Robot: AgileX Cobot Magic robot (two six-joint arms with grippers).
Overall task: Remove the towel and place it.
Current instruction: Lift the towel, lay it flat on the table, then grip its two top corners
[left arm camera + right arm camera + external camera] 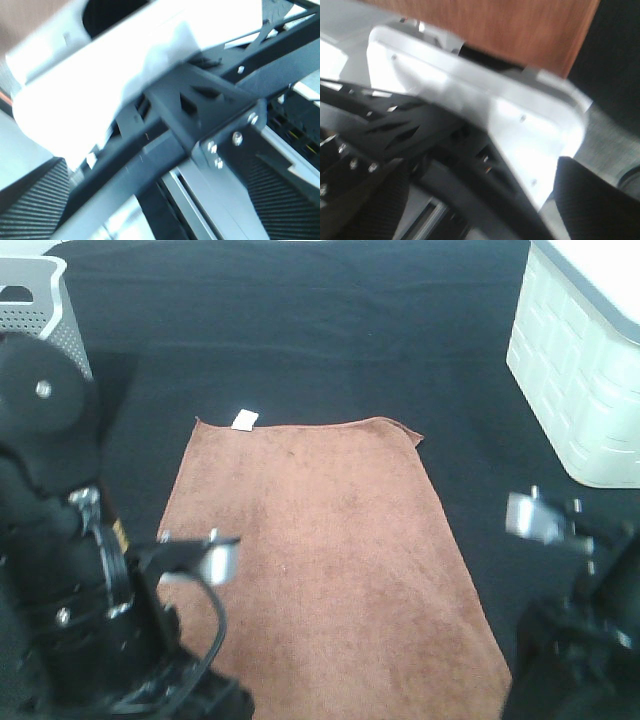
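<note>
At far left, a grey perforated plastic basket [45, 315]; at far right, a white panelled plastic bin [580, 370]; between them, a black table cloth [300, 330].

Left arm [70, 620] sits folded low at near left, its end effector [208, 554] pointing toward the middle. Right arm [585, 640] sits folded low at near right, its end effector [540, 514] raised. Both jaws are open.

Towel [330, 560] plain rust-brown, tag [244, 419] white. Table cloth [300, 330] plain black. Bin [580, 380] at right edge off-white, grid-panelled. Basket [45, 310] far-left corner grey, dotted holes.
</note>
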